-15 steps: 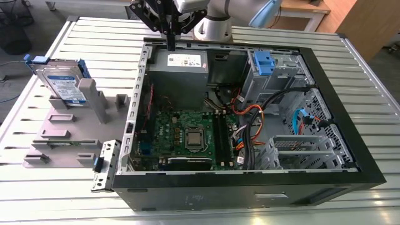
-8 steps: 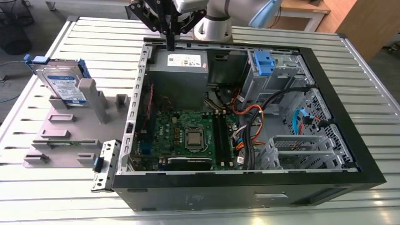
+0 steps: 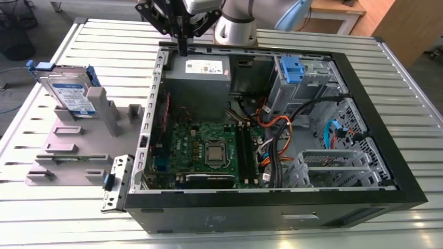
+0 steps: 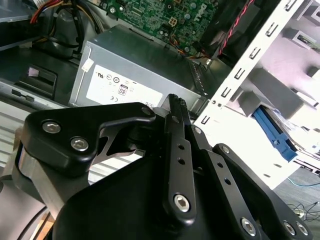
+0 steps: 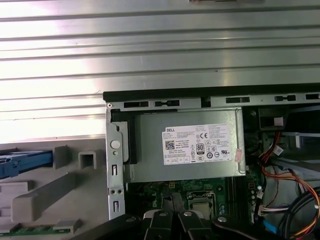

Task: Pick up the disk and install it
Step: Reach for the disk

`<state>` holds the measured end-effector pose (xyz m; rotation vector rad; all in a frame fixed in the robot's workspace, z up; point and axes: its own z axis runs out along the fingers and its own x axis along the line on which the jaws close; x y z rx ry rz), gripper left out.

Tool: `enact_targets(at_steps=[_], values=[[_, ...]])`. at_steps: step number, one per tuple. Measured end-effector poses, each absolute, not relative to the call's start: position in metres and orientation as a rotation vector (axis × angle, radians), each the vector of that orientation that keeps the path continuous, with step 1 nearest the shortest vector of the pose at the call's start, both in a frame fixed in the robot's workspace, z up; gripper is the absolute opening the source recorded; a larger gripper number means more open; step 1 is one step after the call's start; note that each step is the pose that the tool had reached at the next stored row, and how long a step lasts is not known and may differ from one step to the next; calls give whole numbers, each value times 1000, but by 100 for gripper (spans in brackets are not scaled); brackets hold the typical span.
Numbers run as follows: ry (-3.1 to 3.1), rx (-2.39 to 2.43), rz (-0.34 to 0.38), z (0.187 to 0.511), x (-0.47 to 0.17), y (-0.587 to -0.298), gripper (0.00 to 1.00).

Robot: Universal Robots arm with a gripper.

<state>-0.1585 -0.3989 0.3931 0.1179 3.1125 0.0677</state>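
Disk (image 3: 69,96), flat silver metal, blue-railed, propped in grey fixture (image 3: 83,144); black end effector (image 3: 183,50) closed, empty.

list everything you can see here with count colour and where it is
table: one, silver slats, under everything
case: one, black, open, on the table
power supply: one, grey, inside the case
motherboard: one, green, inside the case
latch piece: one, blue, inside the case
fixture: one, grey, beside the case, exterior view's left
disk: one, silver with blue rails, upright in the fixture
gripper: one, black, shut, above the case's rim by the power supply
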Motion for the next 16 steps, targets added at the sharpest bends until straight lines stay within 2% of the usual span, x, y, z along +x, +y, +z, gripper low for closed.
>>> enact_targets(at_steps=[16], values=[[3112,118,68,393,-167,-399,11]])
